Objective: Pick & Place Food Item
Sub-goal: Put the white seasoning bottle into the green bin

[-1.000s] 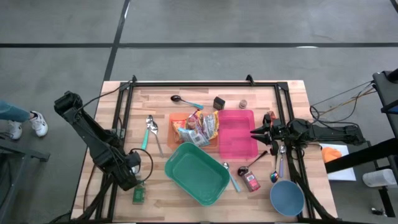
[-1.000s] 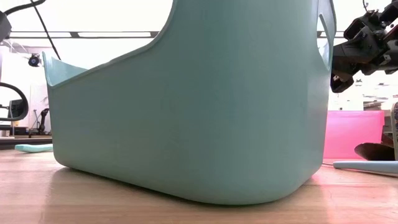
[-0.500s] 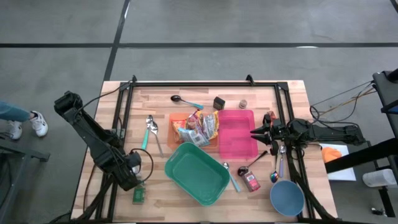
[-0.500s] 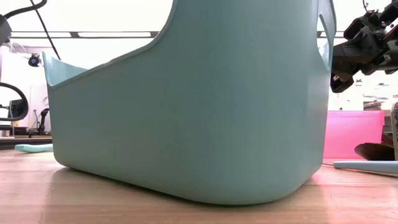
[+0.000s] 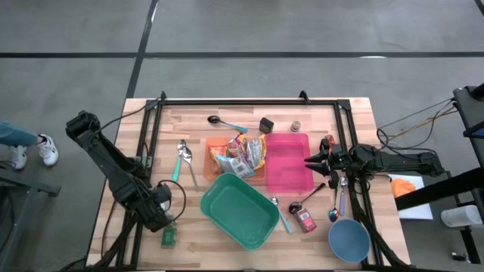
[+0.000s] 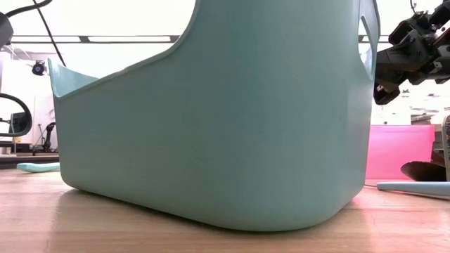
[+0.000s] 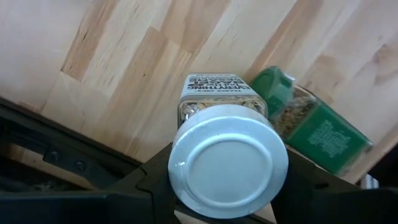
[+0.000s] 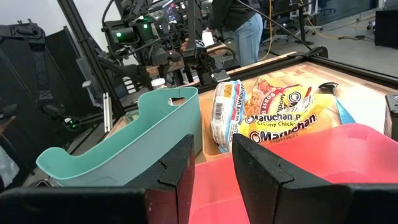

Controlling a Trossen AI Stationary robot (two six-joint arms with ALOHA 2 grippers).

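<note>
I'm at the grasp: left gripper, jaws narrowing around the silver-lidded glass spice jar; next, lift toward the teal plastic bin. Right gripper waits, jaws narrowly apart, empty.

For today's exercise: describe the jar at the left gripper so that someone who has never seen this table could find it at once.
Start at the big green bin in the middle of the table's near half, then go towards the left arm at the near left corner. There the left gripper sits around a small jar with a white lid and seeds inside. Its neighbour, a green-capped spice jar, lies flat on the wood.
</note>
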